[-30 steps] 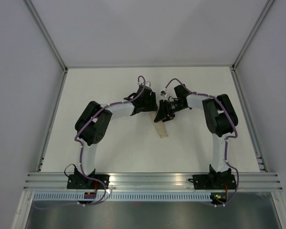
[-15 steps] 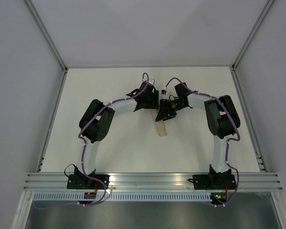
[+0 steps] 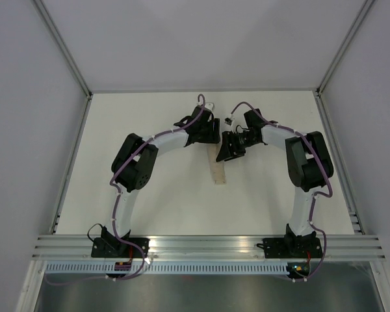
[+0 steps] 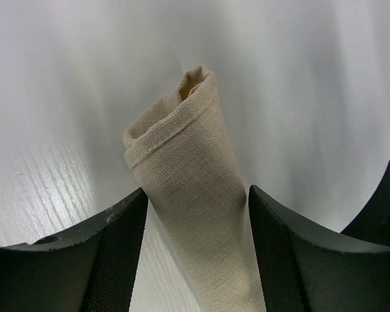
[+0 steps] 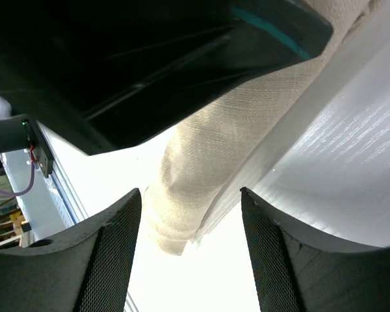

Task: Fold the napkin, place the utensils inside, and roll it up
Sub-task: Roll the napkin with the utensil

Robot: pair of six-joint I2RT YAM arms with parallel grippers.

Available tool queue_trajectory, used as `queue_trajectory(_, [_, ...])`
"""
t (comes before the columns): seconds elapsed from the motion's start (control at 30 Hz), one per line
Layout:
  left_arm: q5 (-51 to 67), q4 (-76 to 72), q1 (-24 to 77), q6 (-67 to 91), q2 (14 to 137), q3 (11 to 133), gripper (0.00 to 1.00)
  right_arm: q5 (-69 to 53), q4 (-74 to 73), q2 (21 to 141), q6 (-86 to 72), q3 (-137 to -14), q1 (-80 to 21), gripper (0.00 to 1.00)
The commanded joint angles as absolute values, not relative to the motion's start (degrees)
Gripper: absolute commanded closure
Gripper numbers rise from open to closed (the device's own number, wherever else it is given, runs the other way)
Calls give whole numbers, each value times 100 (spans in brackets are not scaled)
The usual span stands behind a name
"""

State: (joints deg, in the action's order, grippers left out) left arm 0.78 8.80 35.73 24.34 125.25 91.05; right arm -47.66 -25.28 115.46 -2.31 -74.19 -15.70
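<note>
Coarse-woven matt cloth for the napkin [image 4: 195,221], beige, with a stitched hem at its end. Smooth white on the table [image 4: 58,162], slightly glossy, faintly streaked like grain. Matt black plastic on the left gripper [image 4: 195,195] and right gripper [image 5: 190,195], finely cross-hatched on the pads [image 4: 120,260]. Brushed metal along the near rails [image 3: 208,244].

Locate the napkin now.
In the top view the rolled napkin lies mid-table, its far end between the left pincer and the right pincer.

Bright, even light (glare on table [image 5: 338,162])
</note>
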Motion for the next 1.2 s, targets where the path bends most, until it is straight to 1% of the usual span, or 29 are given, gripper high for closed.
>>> queue_trajectory(0.0, [273,1002,3542,2110,12612,9404,31,-4851,-2601,11224,-193,-7725,-1468,31])
queue_trajectory(0.4, [79,1028,3533,2039,12410,9396,26,-5098,-2786,11171,-167,-8051,-1143,31])
queue_trajectory(0.57, [97,1011,3533,1960,12296,9378,26,-5124,-2813,11180,-132,-8095,-1072,31])
queue_trajectory(0.77, [254,643,3542,1776,12059,9212,24,-5115,-2883,11206,-53,-8095,-985,31])
queue_trajectory(1.0, [325,483,3542,1705,11611,9088,23,-5212,-2944,11153,-44,-8086,-800,31])
queue_trajectory(1.17, [193,536,3472,1723,10778,8685,22,-4967,-3006,10759,167,-7972,-563,31])
